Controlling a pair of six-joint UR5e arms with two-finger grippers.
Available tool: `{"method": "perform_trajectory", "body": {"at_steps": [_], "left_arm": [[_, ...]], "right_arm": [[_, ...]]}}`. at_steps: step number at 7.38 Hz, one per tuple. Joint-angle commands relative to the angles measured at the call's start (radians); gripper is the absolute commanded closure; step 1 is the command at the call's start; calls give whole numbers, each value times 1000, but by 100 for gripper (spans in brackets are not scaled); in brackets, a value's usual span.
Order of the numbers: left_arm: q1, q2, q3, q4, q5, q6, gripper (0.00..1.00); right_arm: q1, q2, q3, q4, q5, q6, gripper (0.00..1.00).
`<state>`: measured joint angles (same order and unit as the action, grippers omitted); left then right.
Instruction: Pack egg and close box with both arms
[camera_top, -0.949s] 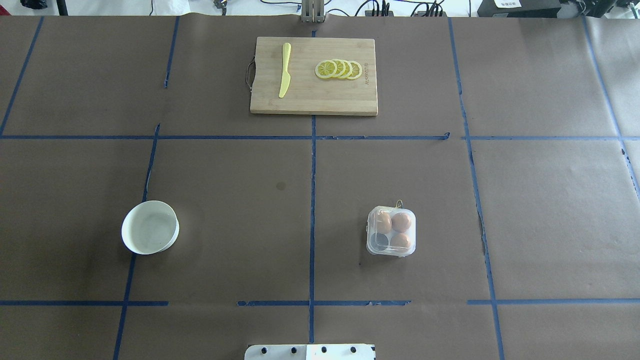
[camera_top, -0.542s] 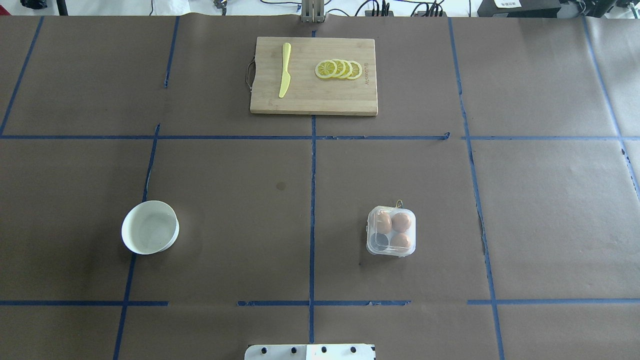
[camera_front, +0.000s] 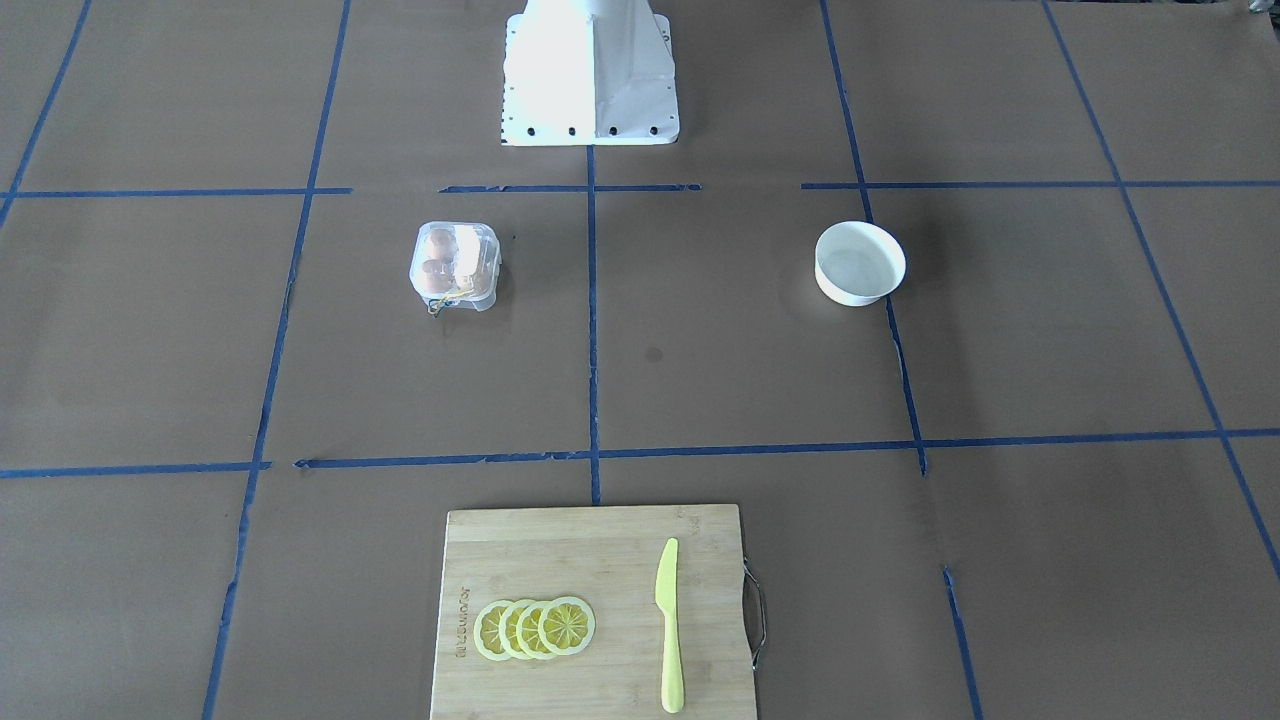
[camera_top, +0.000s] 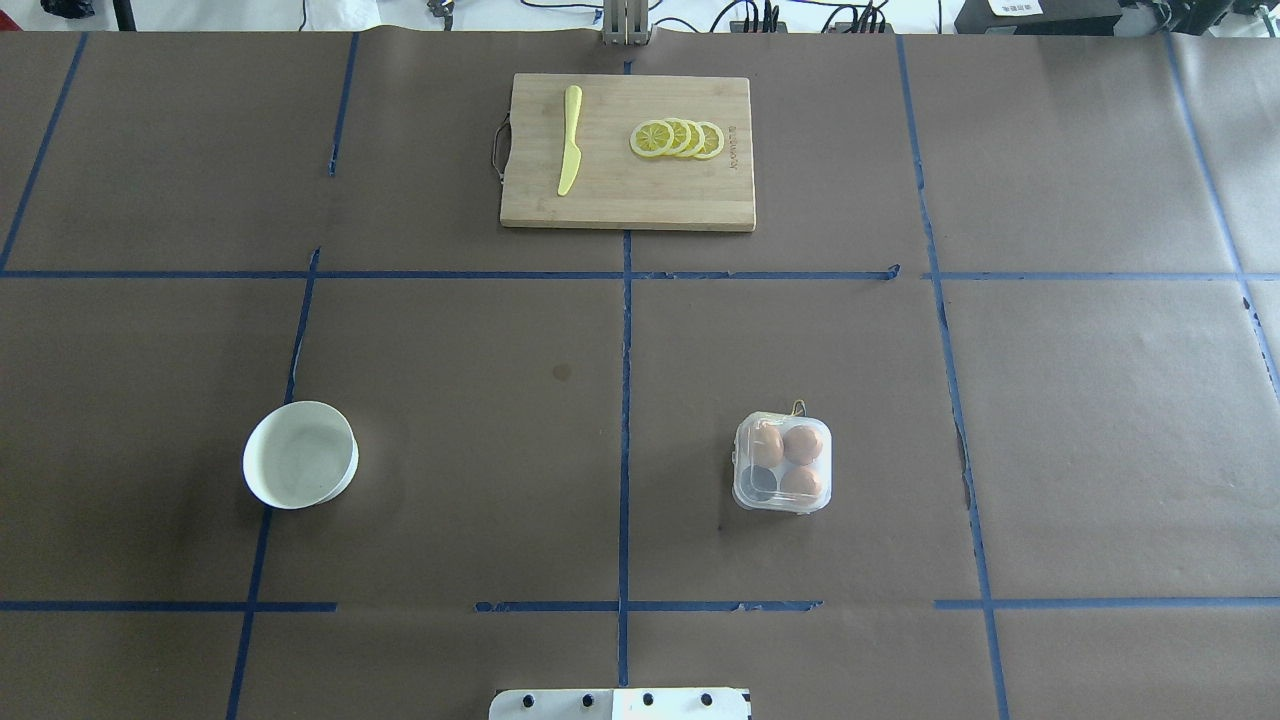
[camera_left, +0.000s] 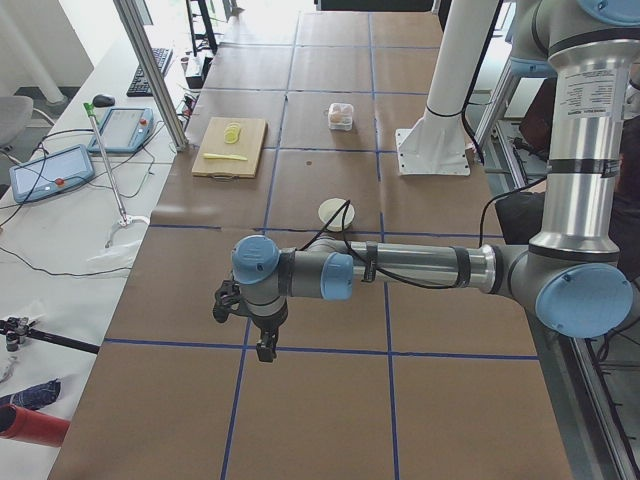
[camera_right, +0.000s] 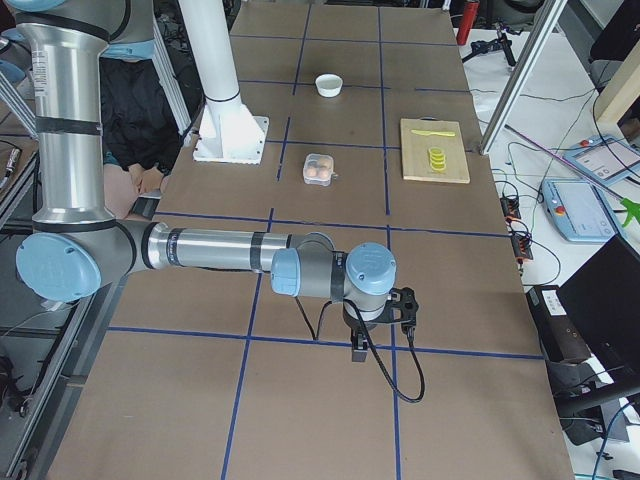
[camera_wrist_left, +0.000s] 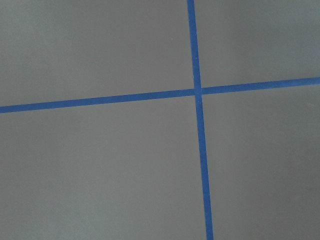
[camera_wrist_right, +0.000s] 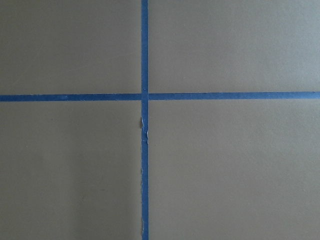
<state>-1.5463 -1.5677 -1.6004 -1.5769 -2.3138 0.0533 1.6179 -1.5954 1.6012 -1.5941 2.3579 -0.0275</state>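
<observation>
Reaching: steer your left claw (camera_left: 265, 348) and right claw (camera_right: 357, 350) in toward the clear egg carton (camera_top: 782, 463).
Free cup (camera_top: 760, 486): one, beside three eggs (camera_top: 803, 444).
Claw state: cannot tell.

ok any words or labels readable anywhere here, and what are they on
Nothing reads clearly.
Brand mark burned into the cutting board, beside the lemon slices: too small to read.
Printed label on the upright tube of the left arm: blurred.
Printed label on the upright tube of the right arm: blurred.
No text shows on the box or the bowl.
</observation>
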Motion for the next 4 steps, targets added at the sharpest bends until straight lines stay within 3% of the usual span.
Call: {"method": "perform_trajectory", "body": {"at_steps": [1,4], "left_arm": [[0,0,-4,0,-1,0,0],[0,-2,-18,-20,-4,-65,0]], "right_arm": [[0,0,2,0,0,0,0],[0,0,8,0,0,1,0]]}}
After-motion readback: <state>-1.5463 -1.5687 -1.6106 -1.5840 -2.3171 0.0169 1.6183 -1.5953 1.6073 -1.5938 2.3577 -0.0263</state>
